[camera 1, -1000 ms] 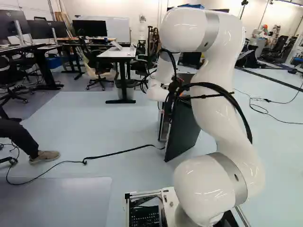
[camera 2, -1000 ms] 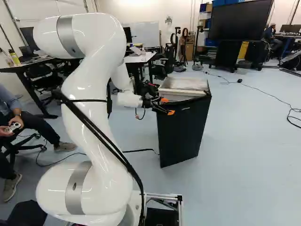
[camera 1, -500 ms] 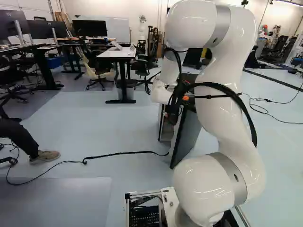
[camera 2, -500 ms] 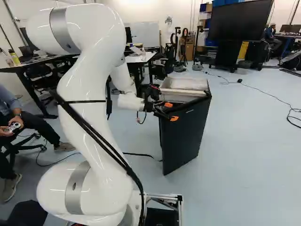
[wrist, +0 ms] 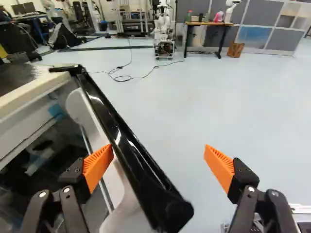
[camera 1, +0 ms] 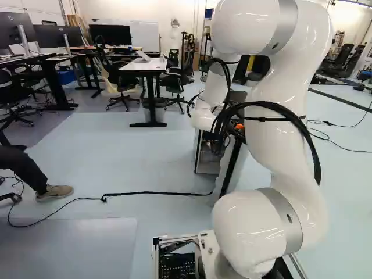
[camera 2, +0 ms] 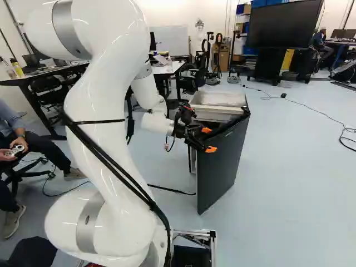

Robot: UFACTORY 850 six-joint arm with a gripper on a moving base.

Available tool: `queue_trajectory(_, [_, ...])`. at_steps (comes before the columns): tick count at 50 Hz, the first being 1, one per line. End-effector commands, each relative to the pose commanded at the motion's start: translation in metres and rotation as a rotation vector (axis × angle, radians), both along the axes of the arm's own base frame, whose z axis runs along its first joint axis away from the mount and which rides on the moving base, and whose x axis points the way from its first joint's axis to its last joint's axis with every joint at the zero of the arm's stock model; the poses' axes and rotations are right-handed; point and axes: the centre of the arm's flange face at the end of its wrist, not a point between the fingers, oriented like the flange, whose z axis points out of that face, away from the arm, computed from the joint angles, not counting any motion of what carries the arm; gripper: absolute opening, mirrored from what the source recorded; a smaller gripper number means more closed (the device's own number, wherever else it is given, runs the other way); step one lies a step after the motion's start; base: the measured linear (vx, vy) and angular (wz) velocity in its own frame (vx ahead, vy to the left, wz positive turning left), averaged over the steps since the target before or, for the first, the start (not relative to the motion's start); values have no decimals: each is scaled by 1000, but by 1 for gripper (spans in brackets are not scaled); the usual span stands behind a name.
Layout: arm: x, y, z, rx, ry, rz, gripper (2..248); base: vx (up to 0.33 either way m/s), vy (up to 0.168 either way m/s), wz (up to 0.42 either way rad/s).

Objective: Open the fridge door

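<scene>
Straddling door [wrist: 138, 162], wrist view: 2 fingers [wrist: 75, 179]

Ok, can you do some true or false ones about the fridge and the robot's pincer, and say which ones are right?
1. The fridge door is partly open. True.
2. The pincer is squeezing the door tight. False: it is open wide.
3. One orange pad is on the door's inner side, and the other orange pad is out past its outer side. True.
4. The fridge is up on a table. False: it stands on the floor.
5. The outside of the door is bright yellow. False: it is dark.
</scene>
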Motion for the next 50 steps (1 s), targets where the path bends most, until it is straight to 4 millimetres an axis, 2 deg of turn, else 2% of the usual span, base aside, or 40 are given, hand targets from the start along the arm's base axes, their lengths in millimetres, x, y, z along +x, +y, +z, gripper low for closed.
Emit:
queue_trajectory(33, [-48, -43, 3, -43, 40, -200, 247, 0, 0, 0])
queue_trajectory(50, [-53, -49, 4, -52, 45, -227, 247, 0, 0, 0])
